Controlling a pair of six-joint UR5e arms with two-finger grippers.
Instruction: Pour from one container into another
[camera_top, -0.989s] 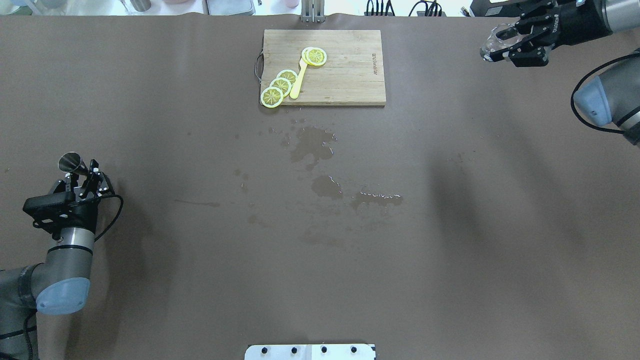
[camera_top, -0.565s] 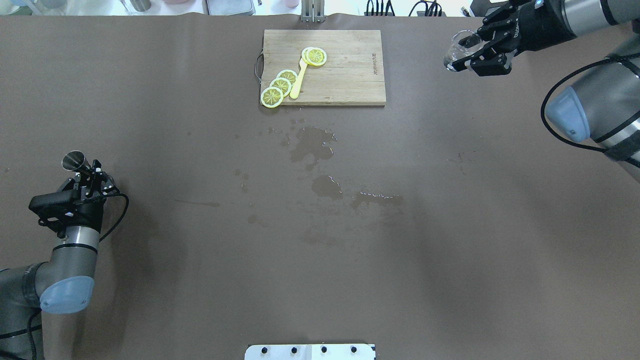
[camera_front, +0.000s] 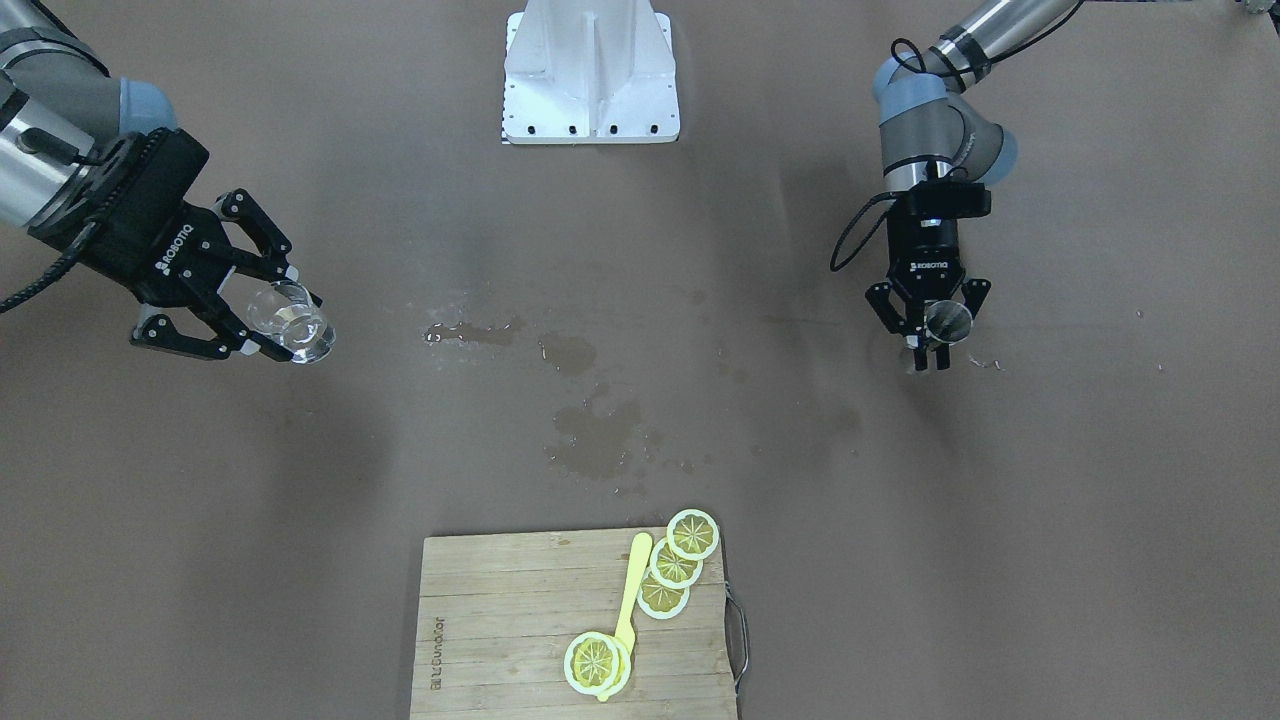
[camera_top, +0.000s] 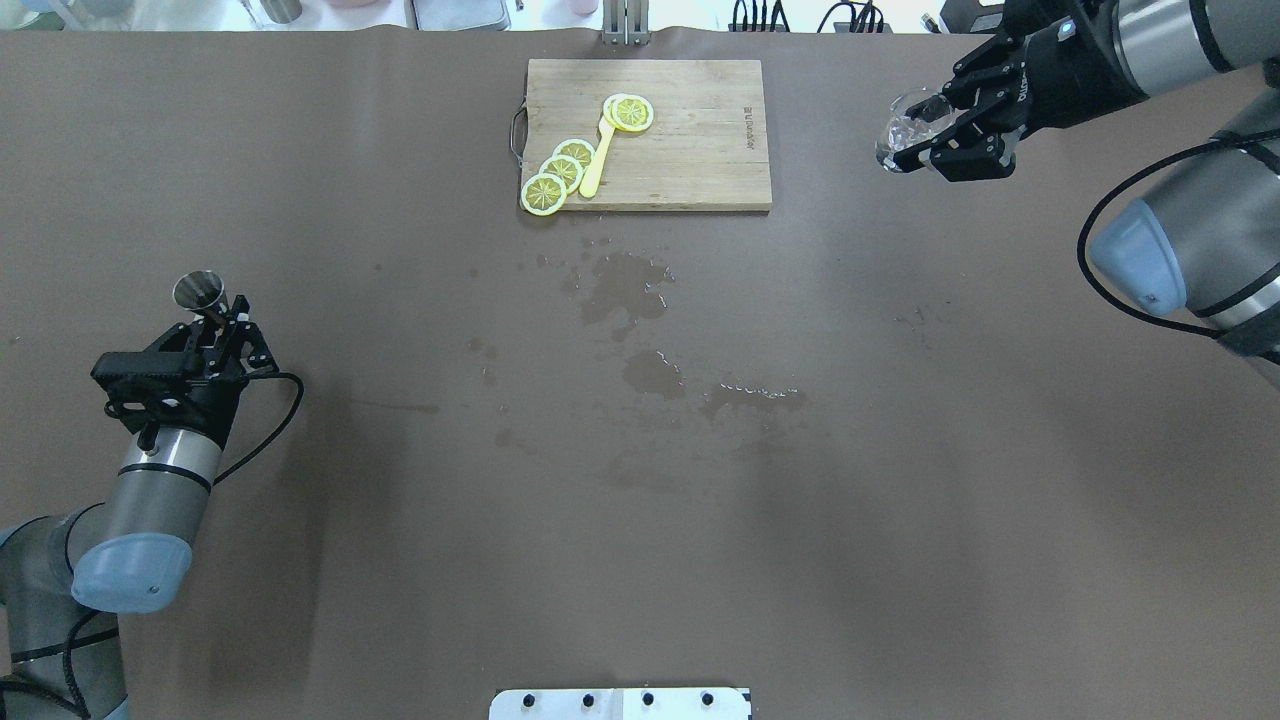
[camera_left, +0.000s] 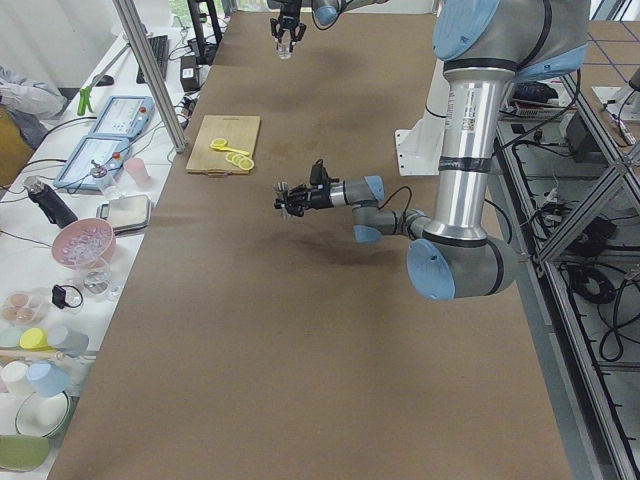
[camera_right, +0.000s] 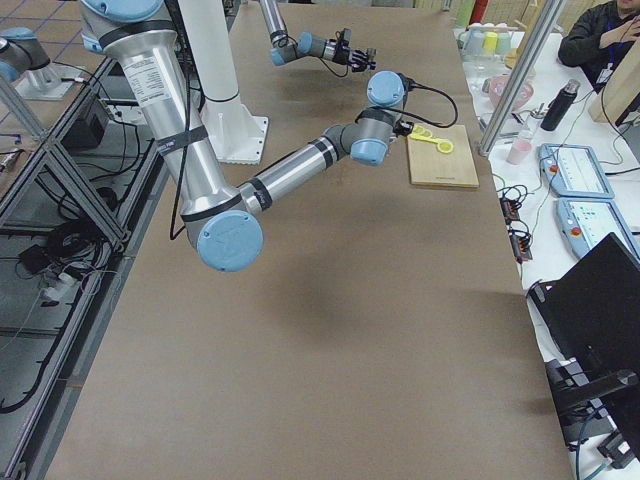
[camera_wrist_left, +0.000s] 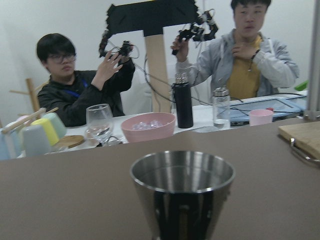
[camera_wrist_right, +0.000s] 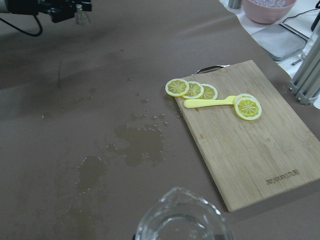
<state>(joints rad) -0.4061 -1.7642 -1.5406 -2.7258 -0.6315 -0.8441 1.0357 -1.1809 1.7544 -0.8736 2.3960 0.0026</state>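
A small steel cup is held upright above the table's left side by my left gripper, which is shut on its lower part. In the left wrist view the steel cup fills the bottom centre and its inside looks empty. The front-facing view has this gripper on its right. My right gripper is shut on a clear glass cup, held in the air at the far right, just right of the cutting board. The glass shows at the bottom of the right wrist view.
A wooden cutting board at the far middle carries several lemon slices and a yellow utensil. Wet patches spread over the brown table between the arms. The robot's white base stands at the near edge.
My left gripper carried the steel cup forward and to the right. My right gripper swung the glass leftward from the far right corner toward the board, then slightly nearer.
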